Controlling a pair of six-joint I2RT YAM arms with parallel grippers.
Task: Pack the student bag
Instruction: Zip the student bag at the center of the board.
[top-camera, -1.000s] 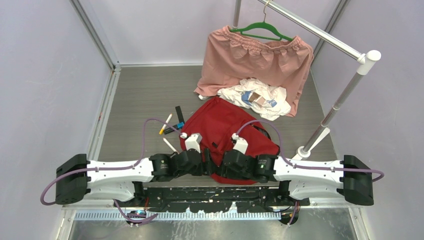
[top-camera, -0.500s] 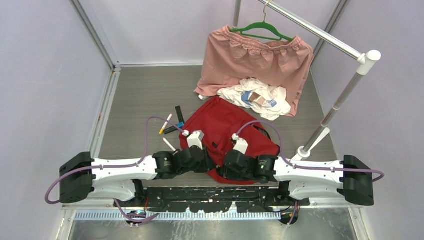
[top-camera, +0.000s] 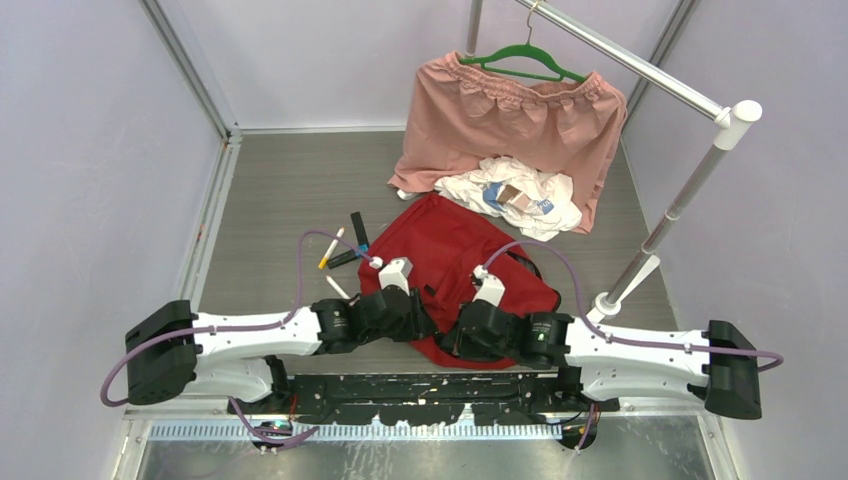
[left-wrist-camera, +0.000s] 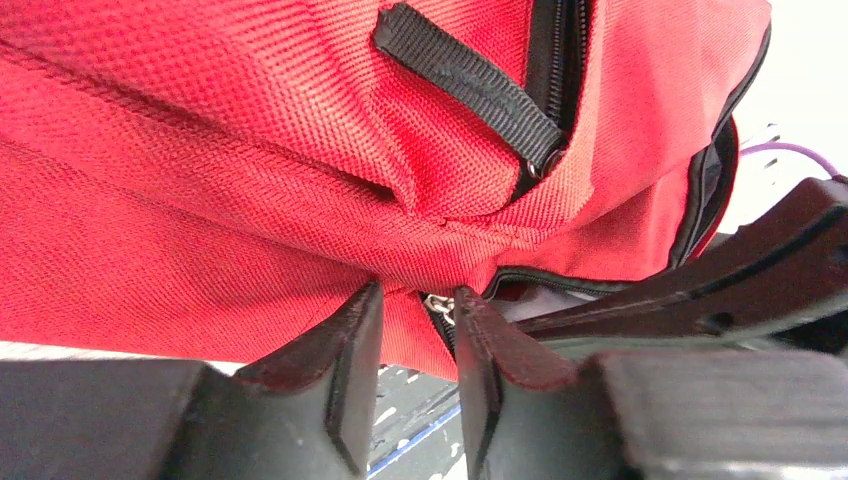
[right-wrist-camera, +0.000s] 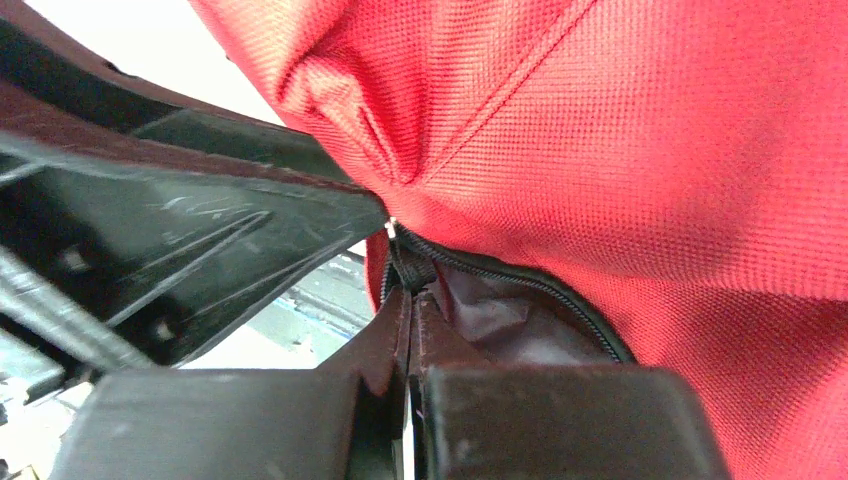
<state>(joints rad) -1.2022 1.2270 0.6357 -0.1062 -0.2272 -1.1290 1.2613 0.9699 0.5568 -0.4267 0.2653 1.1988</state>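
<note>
The left pincer (left-wrist-camera: 418, 295) stands narrowly parted, its tips against the near edge of the student bag (top-camera: 447, 250), which lies slumped on the table (top-camera: 280, 190) just ahead of both arms. The right pincer (right-wrist-camera: 408, 293) is pinched tight on the bag's black zipper (right-wrist-camera: 405, 268).

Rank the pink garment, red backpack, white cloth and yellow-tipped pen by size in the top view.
Pink garment and red backpack: near alike, backpack partly hidden, so unranked.
White cloth.
Yellow-tipped pen.
</note>
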